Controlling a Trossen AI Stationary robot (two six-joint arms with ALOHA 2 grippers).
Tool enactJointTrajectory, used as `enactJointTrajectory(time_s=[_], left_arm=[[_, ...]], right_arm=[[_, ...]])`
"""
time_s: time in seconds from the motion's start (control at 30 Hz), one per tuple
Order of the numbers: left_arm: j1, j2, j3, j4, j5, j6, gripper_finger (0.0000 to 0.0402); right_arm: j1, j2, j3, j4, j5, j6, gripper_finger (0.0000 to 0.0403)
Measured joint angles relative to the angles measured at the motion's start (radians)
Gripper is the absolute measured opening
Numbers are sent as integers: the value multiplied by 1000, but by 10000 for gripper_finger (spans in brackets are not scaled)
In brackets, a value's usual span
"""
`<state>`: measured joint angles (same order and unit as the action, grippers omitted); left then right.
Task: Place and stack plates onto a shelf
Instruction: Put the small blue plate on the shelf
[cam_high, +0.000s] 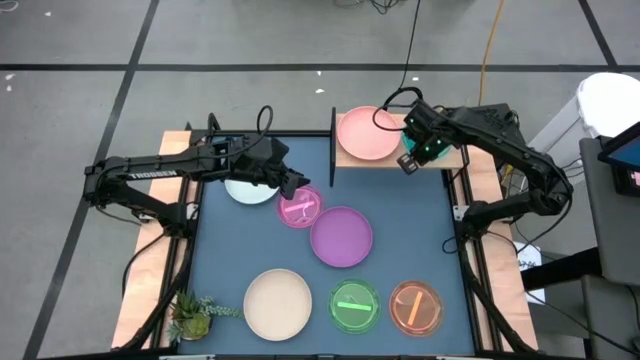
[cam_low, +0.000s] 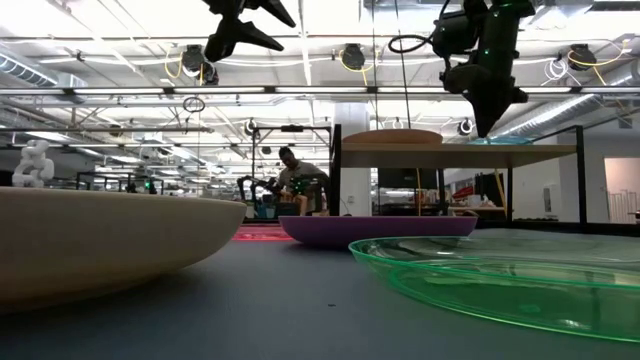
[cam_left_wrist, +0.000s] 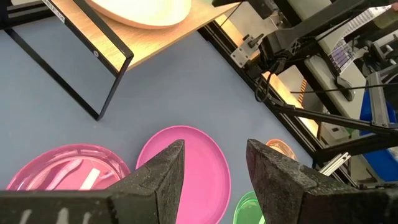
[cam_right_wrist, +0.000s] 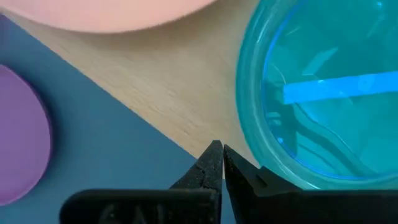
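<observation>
My left gripper (cam_high: 297, 186) (cam_left_wrist: 214, 168) hangs open above the table, over the pink translucent plate (cam_high: 300, 208) and the purple plate (cam_high: 342, 236). My right gripper (cam_high: 409, 160) (cam_right_wrist: 217, 163) is shut and points down at the near edge of the shelf (cam_high: 350, 162). It stands right beside the rim of the teal plate (cam_right_wrist: 323, 93), which lies flat on the shelf board next to the salmon pink plate (cam_high: 367, 133). The white-blue plate (cam_high: 250, 190) lies partly under the left arm. My right gripper stands with its shut fingertips (cam_right_wrist: 239, 171) against the near rim (cam_right_wrist: 273, 168) of the teal plate, coming from above. I cannot tell whether they touch it. The plate lies flat on the shelf.
The cream plate (cam_high: 278, 303), green plate (cam_high: 355, 306) and orange plate (cam_high: 416, 307) lie along the table's near edge, with a small plant (cam_high: 192, 316) at the near left corner. The shelf's black upright (cam_high: 332, 145) stands at its left end. A person (cam_low: 292, 170) is far behind.
</observation>
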<state>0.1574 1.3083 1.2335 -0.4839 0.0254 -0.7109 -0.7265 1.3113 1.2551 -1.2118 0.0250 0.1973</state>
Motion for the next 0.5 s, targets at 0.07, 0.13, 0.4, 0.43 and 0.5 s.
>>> enactJointTrajectory(time_s=[0.07,0.13,0.4,0.43,0.5], left_arm=[[0,0,0,0,0,0,177],[0,0,0,0,0,3,177],[0,0,0,-3,0,3,177],[0,0,0,-5,0,2,177],[0,0,0,-8,0,2,177]], right_arm=[[0,0,-18,5,4,-1,0],[-1,0,-34,5,21,-1,0],[0,-2,-58,18,54,1,0],[0,-2,-58,18,60,1,0],[0,-2,-59,17,72,1,0]])
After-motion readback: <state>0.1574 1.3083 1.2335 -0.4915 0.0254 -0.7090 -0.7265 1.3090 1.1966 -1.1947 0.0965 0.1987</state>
